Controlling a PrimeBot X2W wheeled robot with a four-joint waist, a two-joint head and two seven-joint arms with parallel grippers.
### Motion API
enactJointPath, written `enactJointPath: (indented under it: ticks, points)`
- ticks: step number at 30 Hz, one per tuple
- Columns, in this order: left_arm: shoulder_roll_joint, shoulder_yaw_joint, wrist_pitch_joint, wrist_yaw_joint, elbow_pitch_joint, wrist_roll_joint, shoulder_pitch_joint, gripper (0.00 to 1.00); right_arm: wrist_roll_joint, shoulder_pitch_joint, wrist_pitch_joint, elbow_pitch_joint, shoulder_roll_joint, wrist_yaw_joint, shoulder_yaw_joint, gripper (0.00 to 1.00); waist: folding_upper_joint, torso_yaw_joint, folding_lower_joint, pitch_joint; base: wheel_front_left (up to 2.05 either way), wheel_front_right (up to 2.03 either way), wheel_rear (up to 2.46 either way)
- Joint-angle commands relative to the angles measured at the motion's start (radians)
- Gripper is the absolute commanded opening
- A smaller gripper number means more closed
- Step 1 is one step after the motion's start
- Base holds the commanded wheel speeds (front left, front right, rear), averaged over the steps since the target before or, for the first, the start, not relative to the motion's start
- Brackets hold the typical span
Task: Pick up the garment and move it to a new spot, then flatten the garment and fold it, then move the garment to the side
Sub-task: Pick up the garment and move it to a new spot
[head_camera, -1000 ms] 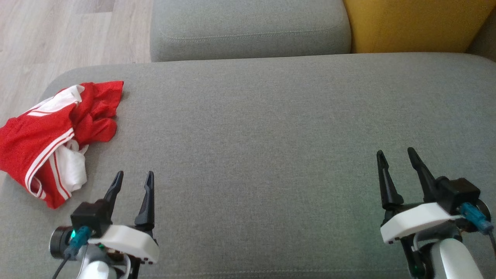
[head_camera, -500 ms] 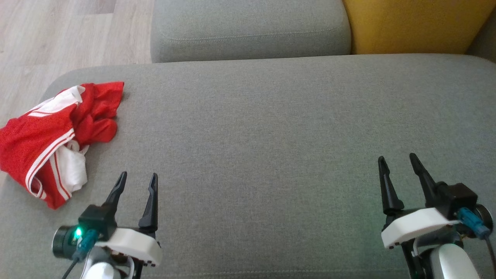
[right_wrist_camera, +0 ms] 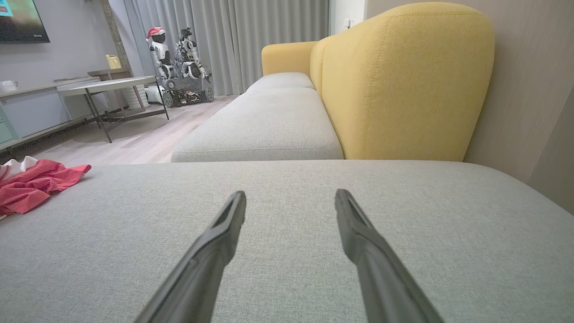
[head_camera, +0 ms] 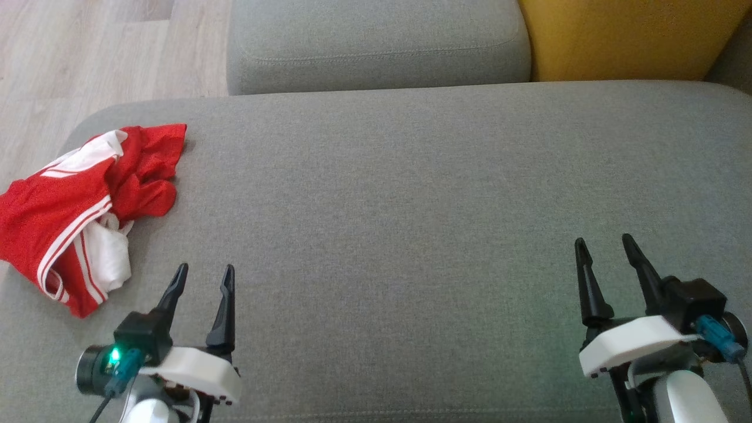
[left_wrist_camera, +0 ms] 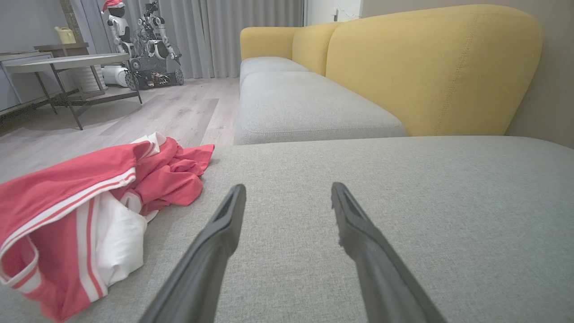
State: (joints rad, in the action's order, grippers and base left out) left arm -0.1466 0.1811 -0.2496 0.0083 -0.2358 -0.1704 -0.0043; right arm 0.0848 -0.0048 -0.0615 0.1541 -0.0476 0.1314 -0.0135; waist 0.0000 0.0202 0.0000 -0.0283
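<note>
Grey seat cushion (head_camera: 411, 176): one red-and-white garment (head_camera: 76, 211) crumpled at its left edge, open fabric from there to the right edge. Two hands. Left hand (head_camera: 205, 269) front-left, just beside the garment, fingers apart. Right hand (head_camera: 603, 241) front-right, fingers apart.

Living room: yellow-backed grey sofa (right_wrist_camera: 278, 125), curtains (right_wrist_camera: 233, 40), side table (right_wrist_camera: 112, 85), wall TV (right_wrist_camera: 22, 20).
</note>
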Motion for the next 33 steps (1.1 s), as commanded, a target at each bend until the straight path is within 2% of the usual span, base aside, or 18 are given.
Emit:
enactJointPath:
  ticks: [1,13,21,33]
  points:
    - [-0.005,-0.041,-0.012,-0.003,0.023,-0.001,-0.038,1.0,0.006,-0.024,-0.005,-0.031,-0.003,-0.001,0.02,1.0,0.0,0.0,0.0,0.0,0.0,0.0,0.0]
    - [-0.003,-0.046,-0.012,-0.005,0.014,0.009,-0.044,1.0,0.013,-0.025,-0.008,-0.024,-0.003,-0.001,0.016,1.0,0.0,0.006,0.0,0.003,0.0,0.0,0.0]
    - [0.0,-0.061,-0.012,-0.001,0.005,0.0,-0.058,1.0,0.014,-0.016,0.001,-0.053,-0.003,-0.001,0.024,1.0,0.0,0.062,0.0,0.005,0.0,0.0,0.0]
    - [-0.007,-0.094,-0.012,0.003,0.001,-0.011,-0.071,1.0,0.026,0.0,0.028,-0.125,-0.003,-0.001,0.072,1.0,0.0,0.284,0.0,0.008,0.0,0.0,0.0]
